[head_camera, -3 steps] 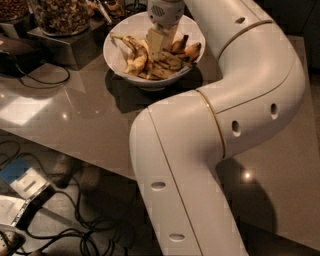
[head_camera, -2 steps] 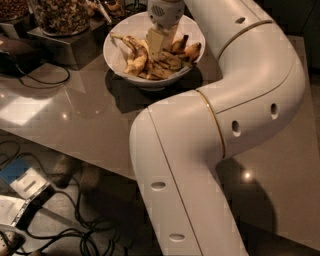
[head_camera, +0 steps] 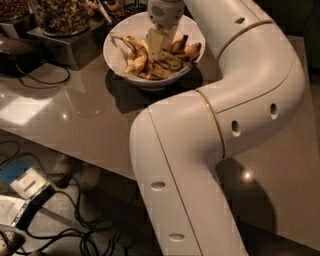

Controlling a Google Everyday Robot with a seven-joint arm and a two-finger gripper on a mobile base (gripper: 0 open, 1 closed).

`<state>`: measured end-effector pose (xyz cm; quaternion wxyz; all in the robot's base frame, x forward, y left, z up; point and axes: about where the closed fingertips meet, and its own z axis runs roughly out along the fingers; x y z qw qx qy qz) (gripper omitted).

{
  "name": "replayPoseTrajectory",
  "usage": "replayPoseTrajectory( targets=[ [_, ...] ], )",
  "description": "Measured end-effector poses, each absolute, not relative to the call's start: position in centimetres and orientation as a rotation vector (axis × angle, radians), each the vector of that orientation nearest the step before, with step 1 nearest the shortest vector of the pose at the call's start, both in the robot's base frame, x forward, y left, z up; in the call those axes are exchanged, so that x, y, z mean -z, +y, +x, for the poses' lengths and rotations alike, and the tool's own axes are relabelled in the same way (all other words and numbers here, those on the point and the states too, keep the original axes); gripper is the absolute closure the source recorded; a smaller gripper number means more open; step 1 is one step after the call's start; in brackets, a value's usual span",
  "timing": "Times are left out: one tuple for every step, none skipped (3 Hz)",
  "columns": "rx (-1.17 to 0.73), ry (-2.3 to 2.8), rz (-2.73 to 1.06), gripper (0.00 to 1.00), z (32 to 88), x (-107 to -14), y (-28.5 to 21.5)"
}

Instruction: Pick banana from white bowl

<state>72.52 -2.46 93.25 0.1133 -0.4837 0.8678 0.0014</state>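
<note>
The white bowl [head_camera: 116, 51] stands at the far side of the grey table and holds a pile of bananas. The long curved banana [head_camera: 135, 54], yellow with dark blotches, lies along the left side of the pile with its thin end pointing left. My gripper [head_camera: 160, 44] reaches straight down from the wrist into the middle of the bowl, just right of that banana and touching the pile. The lower tips of the gripper are hidden among the fruit.
Short orange-yellow bananas [head_camera: 191, 50] lie at the bowl's right side. Glass jars of nuts [head_camera: 60, 15] stand on a metal stand [head_camera: 67, 47] left of the bowl. A black cable [head_camera: 37, 77] runs over the table [head_camera: 75, 115]. My white arm [head_camera: 225, 115] fills the right half. Cables and devices [head_camera: 25, 190] lie on the floor.
</note>
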Motion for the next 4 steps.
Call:
replayPoseTrajectory(
  targets=[
    [-0.004, 2.546, -1.419, 0.61, 72.52, -93.25, -2.46],
    [-0.004, 2.546, -1.419, 0.61, 72.52, -93.25, -2.46],
    [-0.004, 2.546, -1.419, 0.60, 72.52, -93.25, -2.46],
    [-0.004, 2.546, -1.419, 0.59, 72.52, -93.25, -2.46]
  ],
)
